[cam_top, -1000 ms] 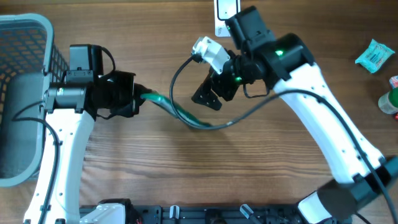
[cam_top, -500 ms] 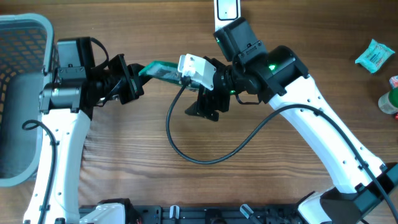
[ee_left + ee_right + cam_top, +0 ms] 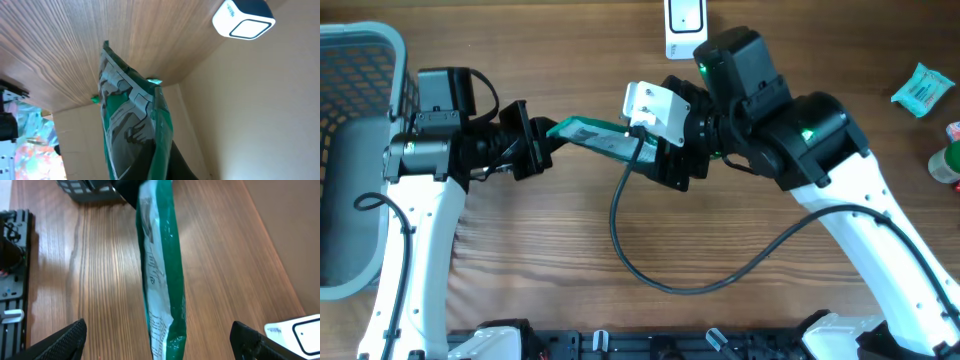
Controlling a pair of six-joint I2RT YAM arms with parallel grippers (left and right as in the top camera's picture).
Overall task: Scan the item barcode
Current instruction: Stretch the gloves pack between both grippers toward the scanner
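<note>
The item is a green and white packet (image 3: 588,133), held level above the wooden table. My left gripper (image 3: 534,146) is shut on its left end; in the left wrist view the packet (image 3: 129,112) rises from between the dark fingers (image 3: 176,162) of that gripper (image 3: 165,172). My right gripper (image 3: 670,160) hovers over the packet's other end. Seen from the right wrist, the packet (image 3: 161,275) runs down the middle of the open right gripper (image 3: 161,342), whose fingertips (image 3: 70,337) stand far apart and clear of it. A white scanner-like box (image 3: 684,22) sits at the table's far edge.
A grey basket (image 3: 360,60) stands at the left edge. A teal packet (image 3: 923,88) and a green-topped container (image 3: 945,162) lie at the far right. A black cable (image 3: 650,265) loops over the table under the right arm. The white box (image 3: 243,20) shows in the left wrist view too.
The left gripper has raised the packet and swung it out to the right. The right arm has come over the packet's free end, and its jaws have narrowed slightly.
</note>
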